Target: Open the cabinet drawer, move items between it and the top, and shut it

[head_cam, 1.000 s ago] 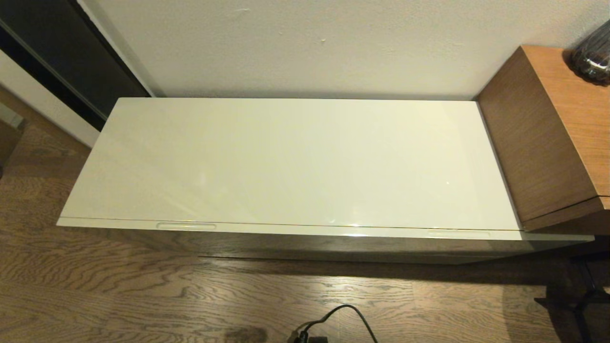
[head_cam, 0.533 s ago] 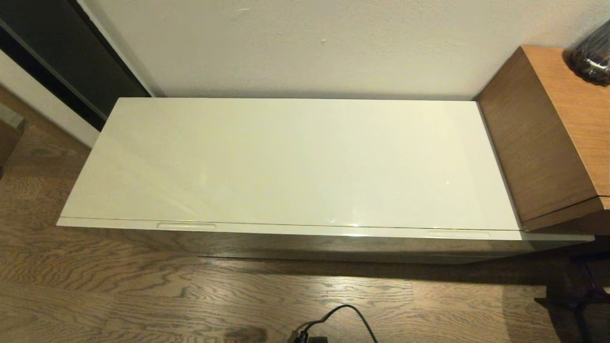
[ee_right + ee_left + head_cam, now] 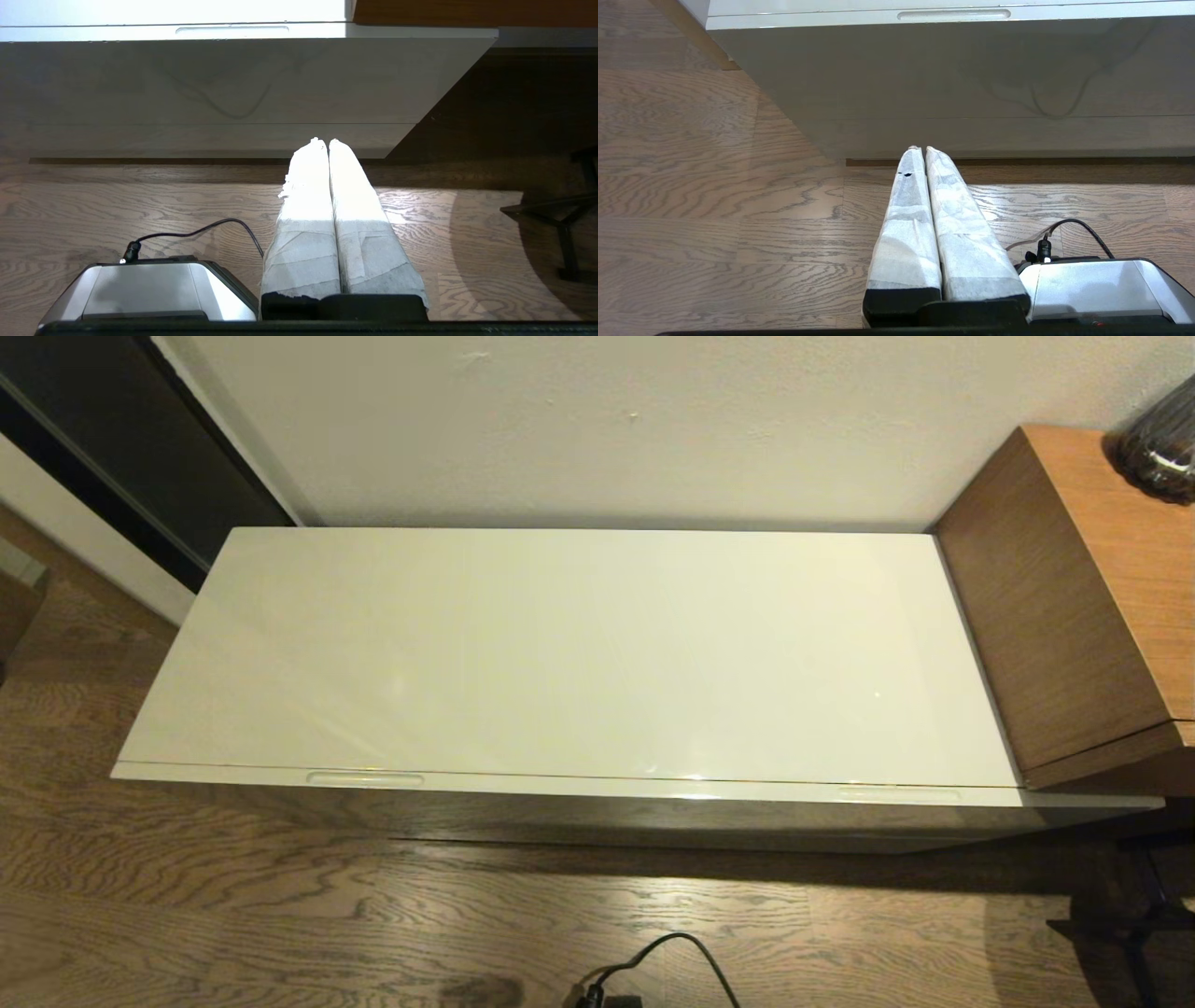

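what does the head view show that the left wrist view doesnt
Only the head view shows the top of the cabinet, the wall behind it, the brown wooden unit with a dark ribbed object on it, and the drawer's second handle slot. Only the left wrist view shows the left gripper, shut and low over the floor. Both show the closed cabinet drawer, one handle slot and a black cable.

I see the glossy cream top (image 3: 579, 653) of the cabinet lying long and flat against the wall, and just under its front edge the drawer (image 3: 597, 791) sits fully shut, its two oblong handle slots (image 3: 364, 778) facing me.
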Motion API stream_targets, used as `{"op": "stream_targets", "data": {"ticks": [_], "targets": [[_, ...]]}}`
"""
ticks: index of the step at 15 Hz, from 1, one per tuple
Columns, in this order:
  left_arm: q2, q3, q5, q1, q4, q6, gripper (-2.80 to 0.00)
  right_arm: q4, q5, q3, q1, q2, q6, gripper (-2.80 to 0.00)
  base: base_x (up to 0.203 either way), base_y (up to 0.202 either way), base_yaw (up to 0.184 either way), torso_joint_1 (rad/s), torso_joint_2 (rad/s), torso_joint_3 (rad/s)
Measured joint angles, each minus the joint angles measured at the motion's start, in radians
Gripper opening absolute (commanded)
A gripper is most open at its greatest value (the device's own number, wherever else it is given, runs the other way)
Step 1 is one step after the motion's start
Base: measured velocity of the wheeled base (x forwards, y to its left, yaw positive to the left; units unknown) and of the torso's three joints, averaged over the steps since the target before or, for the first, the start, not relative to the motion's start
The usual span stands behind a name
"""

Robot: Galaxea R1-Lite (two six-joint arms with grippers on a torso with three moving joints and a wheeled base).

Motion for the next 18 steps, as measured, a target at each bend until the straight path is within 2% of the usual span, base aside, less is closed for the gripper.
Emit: {"op": "stream_targets", "data": {"ticks": [18], "targets": [[0.0,0.0,0.0,0.0,0.0,0.0,-2.8,0.0,0.0,0.0,-0.001,0.0,0.0,-2.8,0.0,0.0,0.0,0.0,0.0,0.0]]}}
